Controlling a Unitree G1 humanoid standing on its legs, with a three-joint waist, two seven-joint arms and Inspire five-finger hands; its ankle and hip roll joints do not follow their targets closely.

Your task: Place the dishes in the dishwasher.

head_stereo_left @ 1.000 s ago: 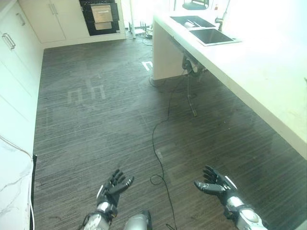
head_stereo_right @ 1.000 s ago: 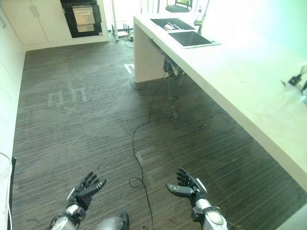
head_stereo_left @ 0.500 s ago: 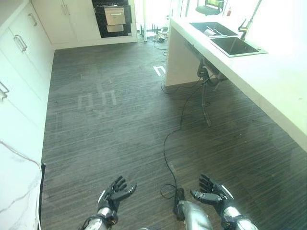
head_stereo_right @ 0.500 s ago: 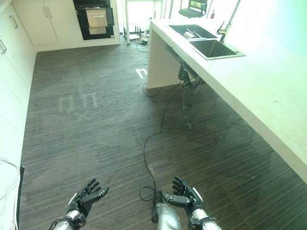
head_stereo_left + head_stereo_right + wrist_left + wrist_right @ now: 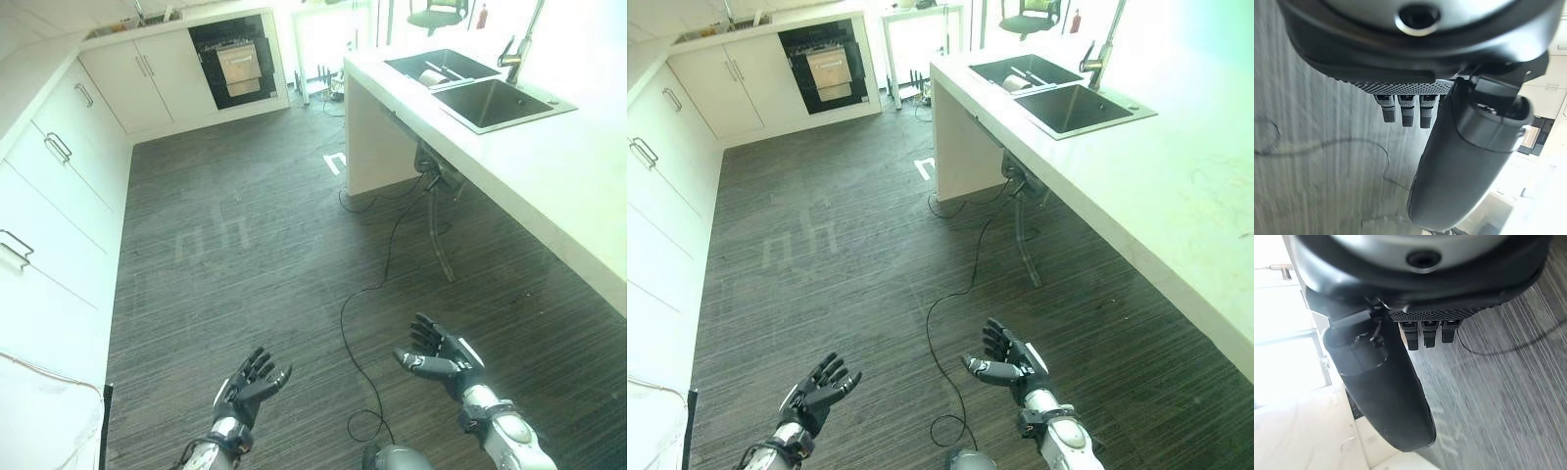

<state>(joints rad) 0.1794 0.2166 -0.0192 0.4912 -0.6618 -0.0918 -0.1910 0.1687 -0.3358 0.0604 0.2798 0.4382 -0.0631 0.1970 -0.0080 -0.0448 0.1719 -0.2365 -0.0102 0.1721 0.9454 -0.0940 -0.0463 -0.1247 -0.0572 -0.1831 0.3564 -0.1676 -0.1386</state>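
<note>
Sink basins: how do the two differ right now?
The near basin looks bare; the far basin holds a pale dish and what may be utensils. The near basin sits next to the tap; the far basin lies further along the counter, towards its end. Both are dark, rectangular and sunk side by side into the same white counter.

Looking down from head height, side by side, sharing the dark floor (image 5: 245, 245) and sink counter (image 5: 1136, 186). Looking along each open hand from very close, facing that floor.
</note>
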